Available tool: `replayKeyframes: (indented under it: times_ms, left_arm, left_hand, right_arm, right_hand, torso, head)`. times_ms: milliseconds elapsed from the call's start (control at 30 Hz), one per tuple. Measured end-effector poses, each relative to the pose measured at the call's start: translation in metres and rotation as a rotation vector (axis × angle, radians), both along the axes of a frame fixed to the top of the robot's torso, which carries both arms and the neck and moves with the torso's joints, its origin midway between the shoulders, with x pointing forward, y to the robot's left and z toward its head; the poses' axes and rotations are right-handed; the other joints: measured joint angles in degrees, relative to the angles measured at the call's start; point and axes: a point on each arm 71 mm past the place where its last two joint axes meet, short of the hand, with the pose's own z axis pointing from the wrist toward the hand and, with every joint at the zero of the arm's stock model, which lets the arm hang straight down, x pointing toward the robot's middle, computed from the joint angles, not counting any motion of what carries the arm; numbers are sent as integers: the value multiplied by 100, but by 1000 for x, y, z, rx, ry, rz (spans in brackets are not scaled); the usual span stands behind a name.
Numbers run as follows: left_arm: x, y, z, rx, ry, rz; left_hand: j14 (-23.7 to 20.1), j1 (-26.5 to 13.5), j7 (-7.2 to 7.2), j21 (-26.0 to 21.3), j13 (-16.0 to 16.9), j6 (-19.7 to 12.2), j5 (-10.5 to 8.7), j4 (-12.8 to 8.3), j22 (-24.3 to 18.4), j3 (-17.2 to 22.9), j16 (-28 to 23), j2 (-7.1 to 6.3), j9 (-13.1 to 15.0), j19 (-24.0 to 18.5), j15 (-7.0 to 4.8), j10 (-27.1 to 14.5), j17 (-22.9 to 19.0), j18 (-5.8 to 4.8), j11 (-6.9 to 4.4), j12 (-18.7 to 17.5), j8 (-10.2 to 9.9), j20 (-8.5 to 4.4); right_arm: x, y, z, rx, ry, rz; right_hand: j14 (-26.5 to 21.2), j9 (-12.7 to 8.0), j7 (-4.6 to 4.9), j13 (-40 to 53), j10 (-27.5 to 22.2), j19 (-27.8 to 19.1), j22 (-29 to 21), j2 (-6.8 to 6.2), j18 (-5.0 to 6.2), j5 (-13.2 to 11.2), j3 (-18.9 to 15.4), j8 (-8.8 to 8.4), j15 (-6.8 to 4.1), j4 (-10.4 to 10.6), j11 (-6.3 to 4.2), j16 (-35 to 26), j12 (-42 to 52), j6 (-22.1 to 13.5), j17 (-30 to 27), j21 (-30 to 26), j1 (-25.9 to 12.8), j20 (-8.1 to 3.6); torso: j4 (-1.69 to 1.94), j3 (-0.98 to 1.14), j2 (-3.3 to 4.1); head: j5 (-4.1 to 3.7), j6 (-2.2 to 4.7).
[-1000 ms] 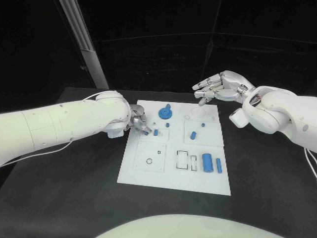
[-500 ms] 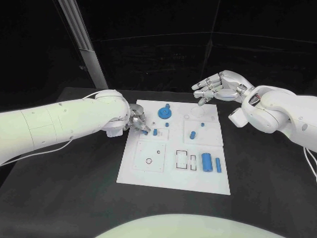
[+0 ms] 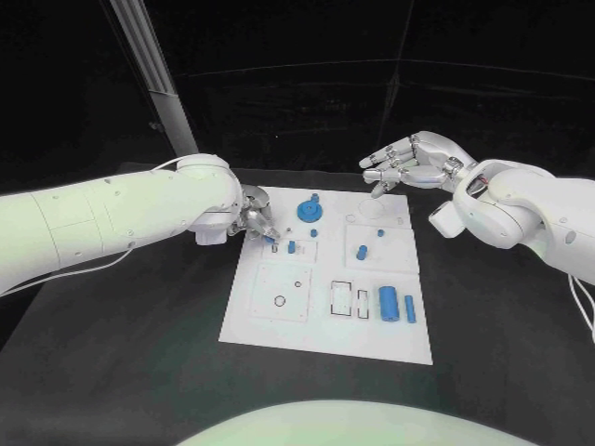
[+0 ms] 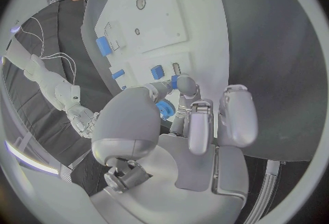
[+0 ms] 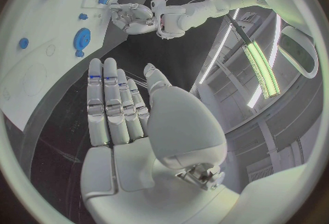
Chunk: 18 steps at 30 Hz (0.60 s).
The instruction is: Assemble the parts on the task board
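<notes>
In the head view the left hand (image 3: 255,220) reaches over the far-left edge of the task board (image 3: 327,323), its fingertips bunched beside a small blue part (image 3: 291,247); whether it grips anything here cannot be told. The right hand (image 3: 407,164) hovers above the board's far end with fingers apart and nothing in them. In the left wrist view, that hand's fingers (image 4: 183,85) curl in toward a blue piece (image 4: 164,109) just beneath them. The right wrist view shows straight, parted fingers (image 5: 113,100) over the board, holding nothing.
</notes>
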Motion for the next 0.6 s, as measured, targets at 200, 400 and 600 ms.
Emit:
replayKeyframes:
  times_ms: [200,400,600]
  left_arm:
    - [3,-6,7,11,10,-28]
    - [6,-10,9,23,24,-43]
    - [8,-17,8,36,39,-62]
  left_hand:
    - [0,33,1,0,124,0,-2,-19,9,-18,0,-39,40,0,0,51,0,0,-7,94,34,0]
    - [0,40,1,0,197,-1,-22,-35,18,-33,0,-55,52,0,0,88,0,0,-4,153,34,0]
    - [0,46,-11,0,239,-32,-23,-51,33,-49,0,-95,72,0,0,108,0,0,-24,191,69,0]
  right_arm:
    - [1,1,0,0,1,0]
    - [1,1,0,0,2,2]
    - [1,2,-1,0,2,3]
  right_hand:
    - [0,0,0,0,0,0,0,0,0,0,0,0,0,0,0,0,0,0,0,0,0,0]
    - [0,0,0,0,0,0,0,0,0,0,0,0,0,0,0,0,0,0,1,0,0,0]
    - [0,0,0,0,0,0,0,0,0,0,-4,0,0,3,0,0,0,0,1,0,0,0]
  torso:
    - [-1,1,1]
    - [-3,4,1]
    - [-3,4,1]
  head:
    - [1,-19]
    - [5,-36]
    - [1,-54]
